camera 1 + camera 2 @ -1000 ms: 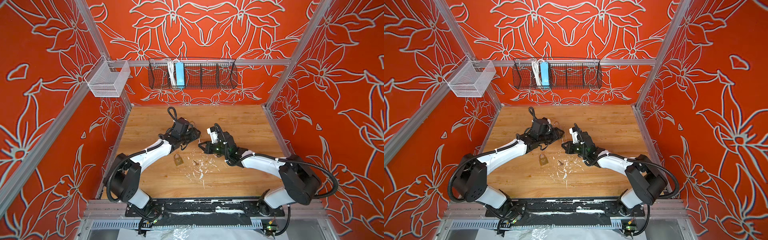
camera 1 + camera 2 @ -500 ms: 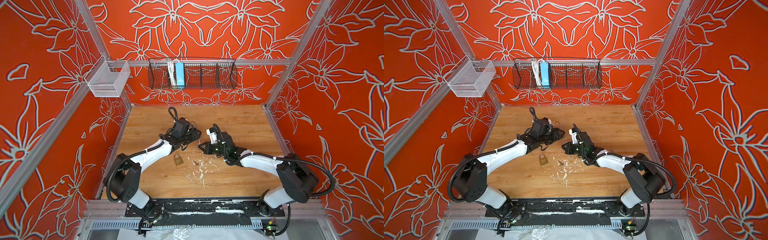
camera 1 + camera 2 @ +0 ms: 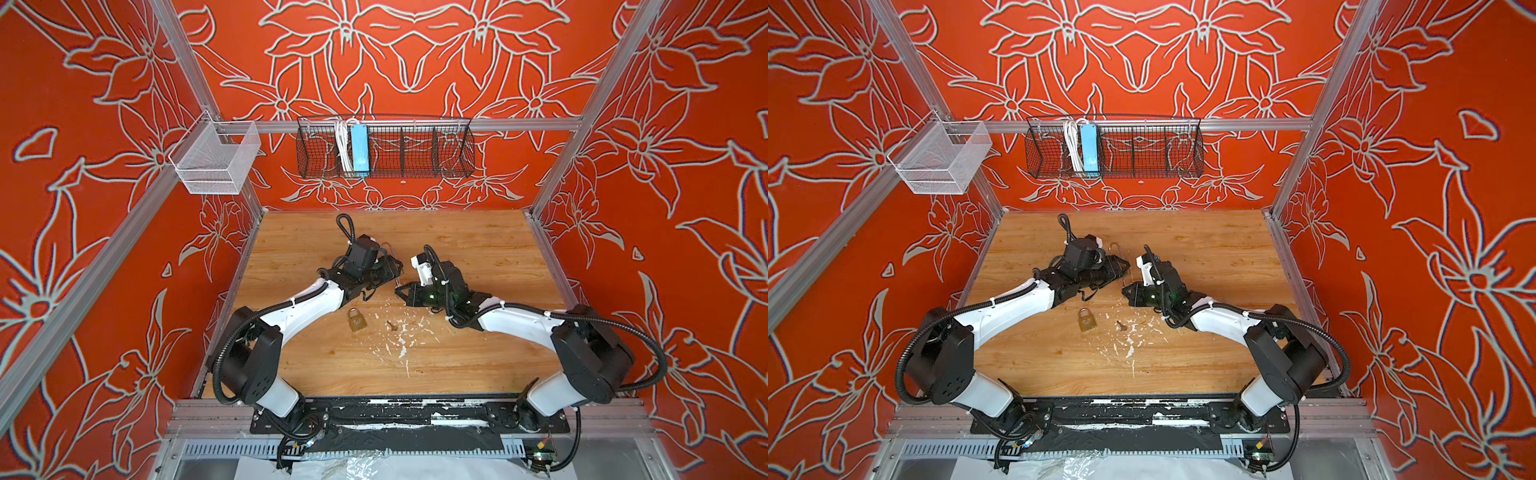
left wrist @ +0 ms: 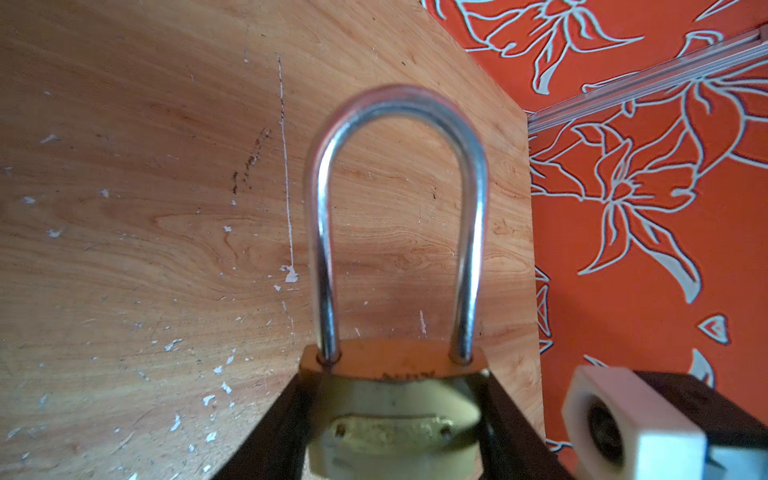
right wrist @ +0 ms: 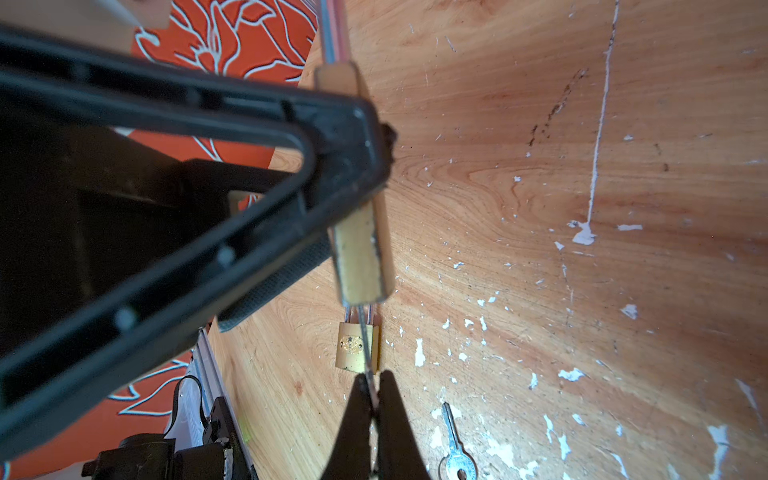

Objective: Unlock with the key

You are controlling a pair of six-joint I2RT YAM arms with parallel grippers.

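My left gripper [image 3: 391,268] [image 4: 395,395] is shut on the body of a brass padlock [image 4: 395,419] and holds it above the table. Its long steel shackle [image 4: 399,104] sits closed in the body. In the right wrist view I see this held padlock [image 5: 361,262] edge-on. My right gripper [image 3: 400,289] [image 5: 373,380] is shut on a key [image 5: 365,340]. The thin blade points at the held padlock's bottom end, and its tip reaches that end. I cannot tell whether it is inside the keyhole.
A second brass padlock [image 3: 356,320] [image 5: 357,347] lies flat on the wooden table [image 3: 478,249], with a spare silver key [image 3: 390,325] [image 5: 455,444] beside it among white paint flecks. A black wire basket [image 3: 386,145] and a white mesh basket [image 3: 216,160] hang on the walls.
The right arm has shifted very slightly. Both grippers keep the same hold and nearly the same place.
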